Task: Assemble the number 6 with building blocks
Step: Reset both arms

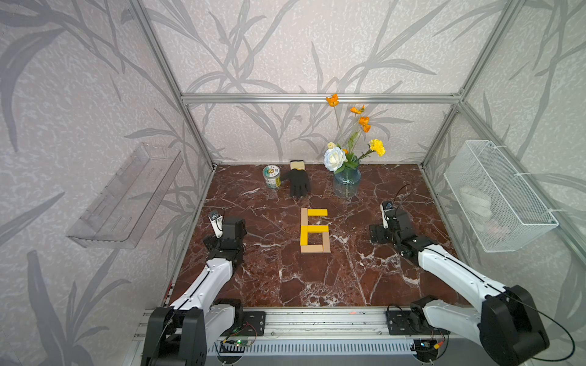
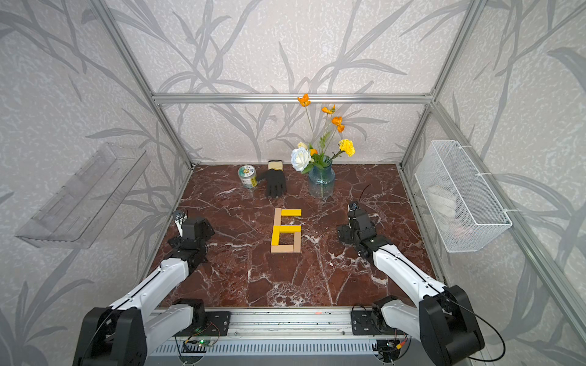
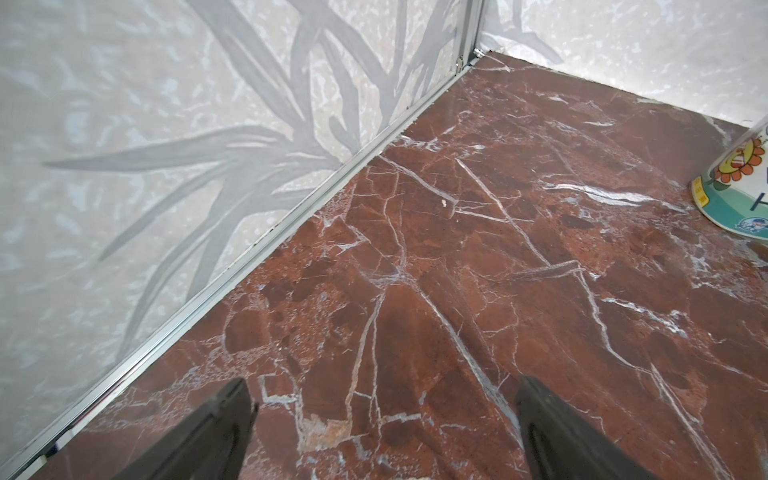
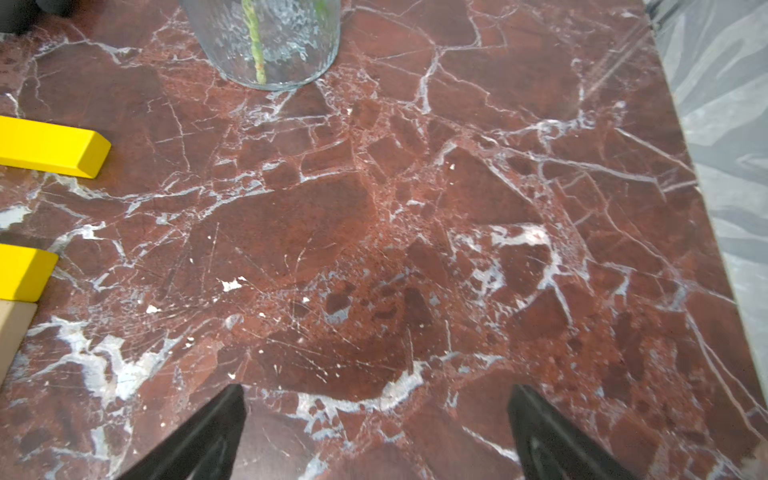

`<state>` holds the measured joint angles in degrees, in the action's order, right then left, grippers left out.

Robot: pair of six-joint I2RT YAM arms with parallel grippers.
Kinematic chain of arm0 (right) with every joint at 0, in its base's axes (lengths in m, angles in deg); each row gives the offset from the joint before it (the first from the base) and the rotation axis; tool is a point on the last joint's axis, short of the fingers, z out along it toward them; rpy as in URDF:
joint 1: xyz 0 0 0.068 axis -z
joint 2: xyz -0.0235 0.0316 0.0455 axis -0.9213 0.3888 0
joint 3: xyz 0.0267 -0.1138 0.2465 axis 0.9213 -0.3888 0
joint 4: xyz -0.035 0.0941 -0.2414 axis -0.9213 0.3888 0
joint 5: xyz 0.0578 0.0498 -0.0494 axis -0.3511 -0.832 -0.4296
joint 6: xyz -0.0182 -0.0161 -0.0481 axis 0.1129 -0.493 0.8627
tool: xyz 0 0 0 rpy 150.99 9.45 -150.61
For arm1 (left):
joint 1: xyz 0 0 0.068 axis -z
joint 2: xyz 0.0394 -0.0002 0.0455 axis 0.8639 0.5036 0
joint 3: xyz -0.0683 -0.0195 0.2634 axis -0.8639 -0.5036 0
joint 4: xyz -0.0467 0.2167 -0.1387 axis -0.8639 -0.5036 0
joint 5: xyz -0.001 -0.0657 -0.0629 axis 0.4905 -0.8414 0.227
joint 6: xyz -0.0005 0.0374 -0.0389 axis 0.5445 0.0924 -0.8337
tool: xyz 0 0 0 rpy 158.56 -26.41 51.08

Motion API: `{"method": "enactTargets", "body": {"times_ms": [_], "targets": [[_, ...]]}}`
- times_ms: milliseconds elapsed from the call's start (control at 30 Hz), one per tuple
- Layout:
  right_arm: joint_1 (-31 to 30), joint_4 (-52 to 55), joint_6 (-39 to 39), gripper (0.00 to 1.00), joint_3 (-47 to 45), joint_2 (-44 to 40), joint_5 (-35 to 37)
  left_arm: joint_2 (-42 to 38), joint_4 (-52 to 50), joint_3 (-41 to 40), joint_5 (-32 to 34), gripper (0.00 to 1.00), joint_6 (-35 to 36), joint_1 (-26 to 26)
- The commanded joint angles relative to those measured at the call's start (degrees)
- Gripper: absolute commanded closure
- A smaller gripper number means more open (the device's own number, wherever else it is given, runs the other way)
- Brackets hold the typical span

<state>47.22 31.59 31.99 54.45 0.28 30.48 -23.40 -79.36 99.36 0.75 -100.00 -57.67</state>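
Note:
The number 6 (image 1: 314, 230) lies flat in the middle of the marble table (image 1: 269, 279), seen in both top views (image 2: 286, 230). It is built from building blocks: yellow bars form the top (image 1: 317, 212), middle (image 1: 318, 228) and lower left (image 1: 303, 238), and tan bars form the upper left (image 1: 304, 216), bottom (image 1: 312, 249) and lower right (image 1: 326, 242). My left gripper (image 3: 384, 386) is open over bare marble near the left wall. My right gripper (image 4: 378, 392) is open over bare marble to the right of the digit. Yellow bar ends (image 4: 50, 151) show at that view's edge.
A printed can (image 1: 271, 176), a black glove (image 1: 299, 182) and a glass vase of flowers (image 1: 346, 183) stand along the back. A wire basket (image 1: 494, 202) hangs on the right wall and a clear shelf (image 1: 126, 196) on the left wall. The can (image 3: 739, 191) is well away from the left gripper.

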Motion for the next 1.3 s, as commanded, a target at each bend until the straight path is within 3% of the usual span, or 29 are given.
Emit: {"method": "enactTargets", "body": {"times_ms": [0,300,533,700,800,867,933,967,1000,1033,1133,1267], "targets": [[0.12,-1.03,1.65,0.01,3.98,3.09,-2.87,2.86,5.57,0.25,-1.96,0.00,1.33,-0.79],[0.74,-9.75,11.46,0.01,-1.01,3.68,1.00,6.82,16.15,-2.02,-8.36,0.00,3.86,-2.47],[0.92,-12.72,11.42,0.01,-2.96,6.40,-0.12,16.10,21.77,3.27,-12.78,0.00,11.62,-3.46],[0.92,-15.45,12.48,0.01,-3.94,6.33,-0.75,21.85,31.61,3.10,-13.35,0.00,13.43,-3.96],[1.00,-16.13,13.56,0.01,-4.01,6.09,-2.70,24.16,25.90,7.29,-22.19,0.02,17.48,-3.88],[1.24,-18.93,14.04,0.01,-4.94,6.42,-3.47,23.34,27.07,6.11,-22.44,0.03,17.10,-4.00],[1.93,-23.12,13.95,0.01,-5.40,8.86,-4.05,22.36,40.13,-1.87,-20.67,0.00,16.54,-3.80],[2.22,-24.18,14.36,0.01,-4.28,11.03,-3.49,24.46,54.82,-7.69,-18.31,0.00,16.04,-3.83],[2.46,-23.62,15.46,0.01,-2.36,13.21,-2.29,25.55,61.46,-10.83,-17.01,0.00,15.73,-3.99],[2.67,-24.63,16.47,0.01,-0.88,15.31,-1.49,25.45,61.72,-11.26,-17.25,0.00,16.07,-3.84],[4.00,-26.81,20.94,0.01,2.90,20.98,-1.22,23.23,49.59,-6.71,-17.99,0.00,15.31,-4.08],[8.02,-22.70,17.06,0.00,9.75,27.16,-5.79,24.21,44.83,-3.37,-18.08,0.00,16.23,-3.65]]}}
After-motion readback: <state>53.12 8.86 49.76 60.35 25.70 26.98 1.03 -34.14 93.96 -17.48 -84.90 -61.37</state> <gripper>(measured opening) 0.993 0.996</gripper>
